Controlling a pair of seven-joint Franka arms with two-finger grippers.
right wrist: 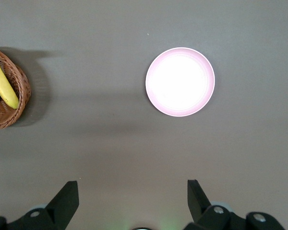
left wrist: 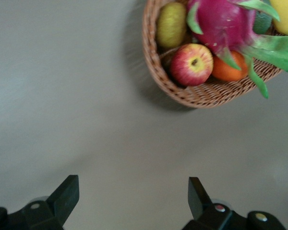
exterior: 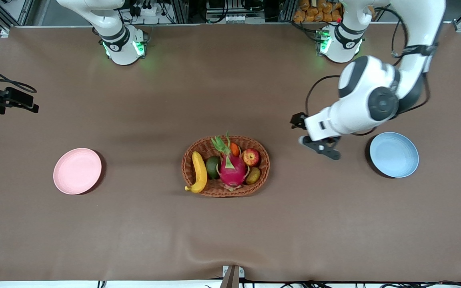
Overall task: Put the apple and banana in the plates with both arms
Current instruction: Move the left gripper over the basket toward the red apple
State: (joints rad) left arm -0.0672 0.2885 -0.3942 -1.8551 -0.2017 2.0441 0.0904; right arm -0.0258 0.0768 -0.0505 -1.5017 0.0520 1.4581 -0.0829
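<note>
The red apple (exterior: 251,157) and the yellow banana (exterior: 199,172) lie in a brown woven basket (exterior: 267,165) at mid-table. The pink plate (exterior: 77,171) is empty toward the right arm's end. The blue plate (exterior: 393,154) is empty toward the left arm's end. My left gripper (exterior: 320,147) is open and empty, over bare table between the basket and the blue plate. Its wrist view shows its fingers apart (left wrist: 133,191) and the apple (left wrist: 191,64) ahead. My right gripper (right wrist: 133,194) is open and empty, high over the table, with the pink plate (right wrist: 180,81) and the banana (right wrist: 2,81) in its view. It is at the edge of the front view.
The basket also holds a pink dragon fruit (exterior: 231,168), a brown kiwi (exterior: 253,175), a dark green fruit (exterior: 213,167) and a small orange piece (exterior: 235,149). My right gripper (exterior: 6,100) sticks in at the table edge at the right arm's end.
</note>
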